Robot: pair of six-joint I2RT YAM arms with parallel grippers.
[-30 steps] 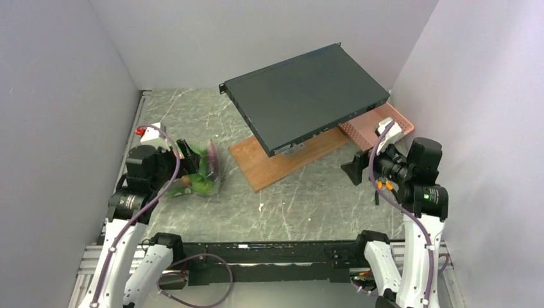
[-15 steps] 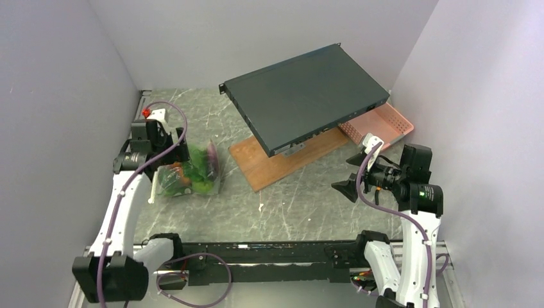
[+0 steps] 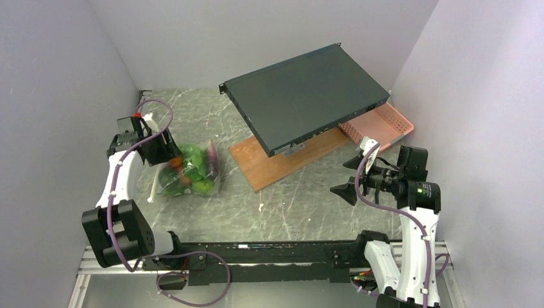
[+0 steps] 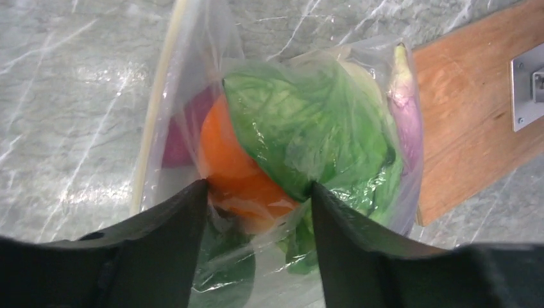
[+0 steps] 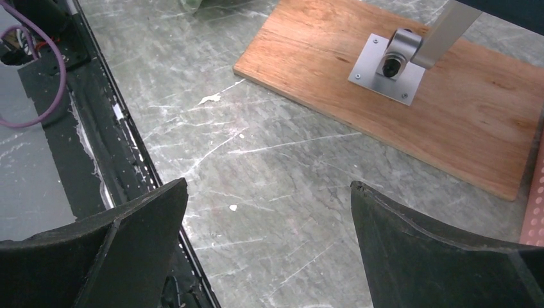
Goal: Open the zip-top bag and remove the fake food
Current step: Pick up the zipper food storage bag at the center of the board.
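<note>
- Two arms are at work, but only the left gripper point(image 4: 258, 189) is at the zip-top bag point(image 3: 191, 172), which lies on the marble table point(image 5: 289, 167) at the left, just beside the wooden board point(image 5: 321, 51).
- Its fingers are drawn partway together over one end of the bag. They are still closing above the bag, not yet pinching the film, with an orange piece point(image 4: 224, 154) in view between them.
- The right gripper point(image 5: 269, 186) hovers well apart over bare table near the board, its fingers spread wide and holding nothing.
- All the fake food looks to be inside: a leafy green piece point(image 4: 308, 122), the orange one, and a purple one point(image 4: 407, 122) against the far side.
- The pale zip strip point(image 4: 157, 115) runs along the bag's left edge, and I judge it not yet opened.
- The bag should be light, since it is thin film around hollow toys. It will also be floppy and slick, so a grip over a round piece is likely to slide off.
- The better hold is on flat film right at the zip strip, one gripper on each lip, pulling the two lips apart.
- The main risk is that the whole bag lifts or the film stretches while the seal stays shut.
</note>
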